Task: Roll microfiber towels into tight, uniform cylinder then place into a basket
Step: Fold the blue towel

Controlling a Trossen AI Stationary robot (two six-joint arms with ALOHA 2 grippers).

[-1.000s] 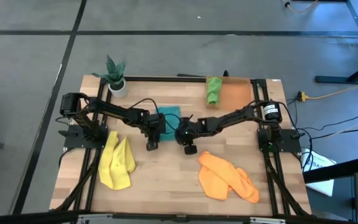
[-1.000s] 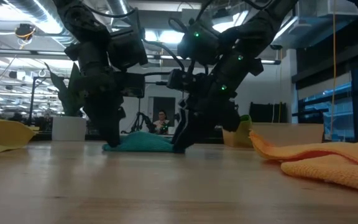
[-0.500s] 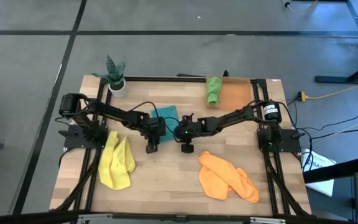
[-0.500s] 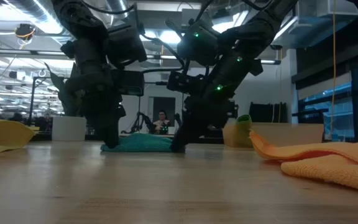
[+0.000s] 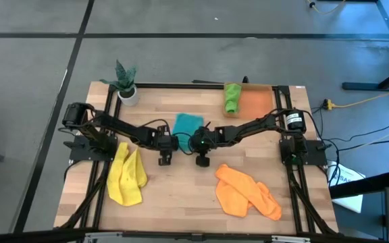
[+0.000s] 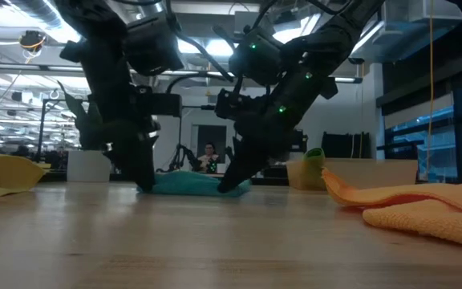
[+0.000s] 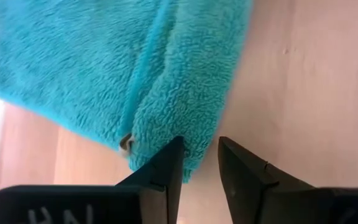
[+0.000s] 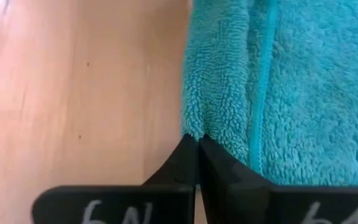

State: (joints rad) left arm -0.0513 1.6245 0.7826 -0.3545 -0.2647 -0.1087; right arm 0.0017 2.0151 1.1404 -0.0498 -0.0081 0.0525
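Note:
The teal towel point(image 5: 188, 125) lies on the table's middle, with a thick folded strip along one edge point(image 8: 219, 81). My left gripper point(image 7: 199, 163) is open at one corner of that strip, a finger on each side. At the strip's other corner, my right gripper point(image 8: 197, 142) is shut. In the low view, both grippers point(image 6: 146, 181) point(image 6: 229, 185) slant down to the towel point(image 6: 195, 183). A green towel point(image 5: 231, 98) lies with one end in the orange basket point(image 5: 256, 102). The yellow towel point(image 5: 127, 175) and the orange towel point(image 5: 247, 192) lie loose near the front. My left gripper's fingers point(image 7: 166, 165) straddle the corner of the folded strip point(image 7: 188, 146); I cannot tell whether they touch it. My right gripper pinches the end of the folded strip point(image 8: 199, 127) between its two fingertips, only at the cloth's rim. It comes slanting down from the right side. The towel stays on the table.
A small potted plant point(image 5: 125, 84) stands at the far left corner. Black frame rails run along both sides of the table point(image 5: 181, 196), whose bare wood shows between the yellow and orange towels.
My right gripper has rolled its wrist and shut on the towel's edge without leaving its place. My left gripper has turned, so more of the teal towel shows from above. The towel still lies on the table.

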